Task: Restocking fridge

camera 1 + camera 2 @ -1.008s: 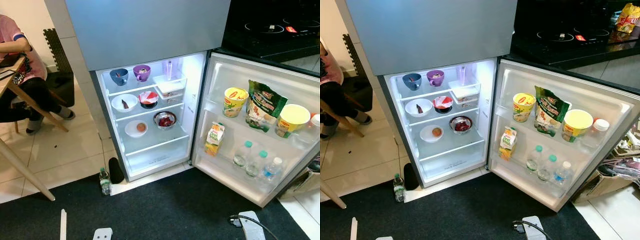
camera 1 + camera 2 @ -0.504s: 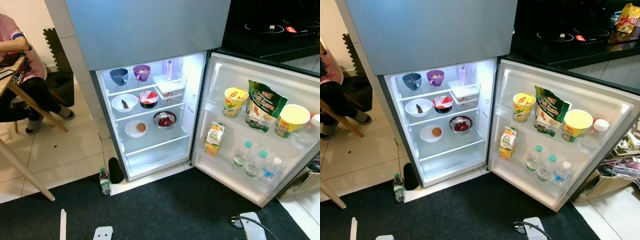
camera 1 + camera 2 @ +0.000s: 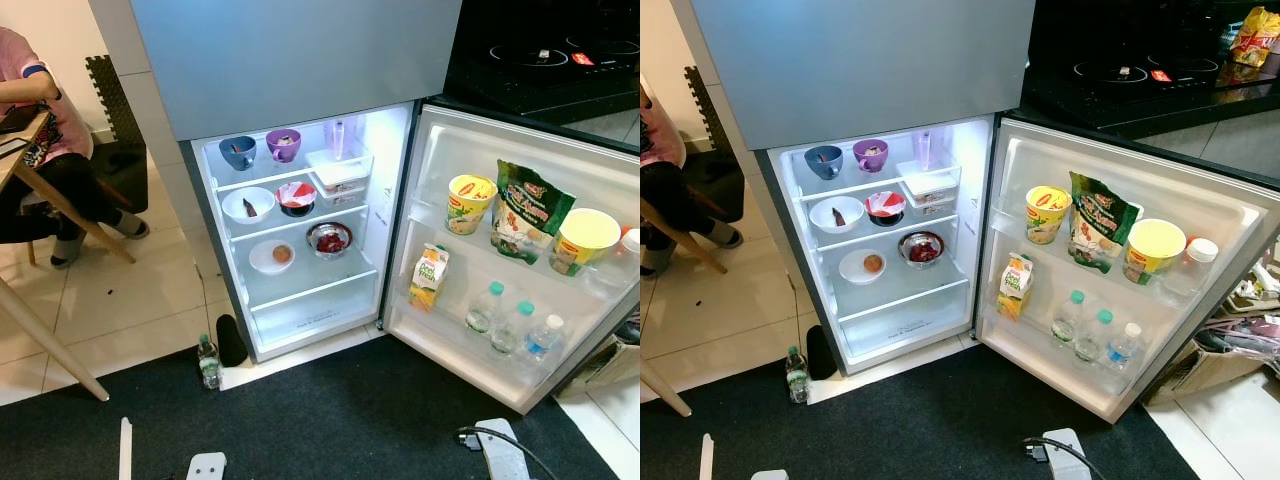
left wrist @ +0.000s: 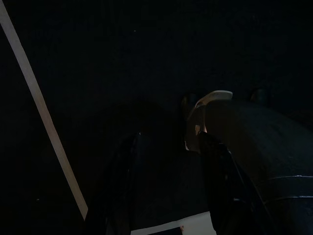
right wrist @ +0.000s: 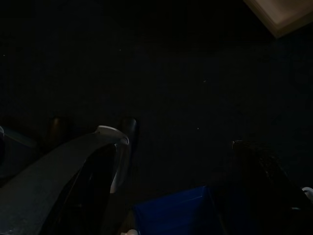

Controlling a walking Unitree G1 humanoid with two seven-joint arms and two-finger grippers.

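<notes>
Fridge (image 3: 300, 310) stands open, bowls on its shelves and cartons, tubs and bottles in the door racks (image 3: 500, 290). One water bottle (image 3: 209, 362) stands on the floor at the fridge's front left corner, beside the dark mat's (image 3: 330, 420) edge. Both arms hang idle over that mat; the left gripper (image 4: 166, 191) shows parted fingers holding nothing, while the right gripper's (image 5: 181, 181) jaw state I cannot tell. Judging by this, fetching is the step: the next move calls for stooping to that bottle.
</notes>
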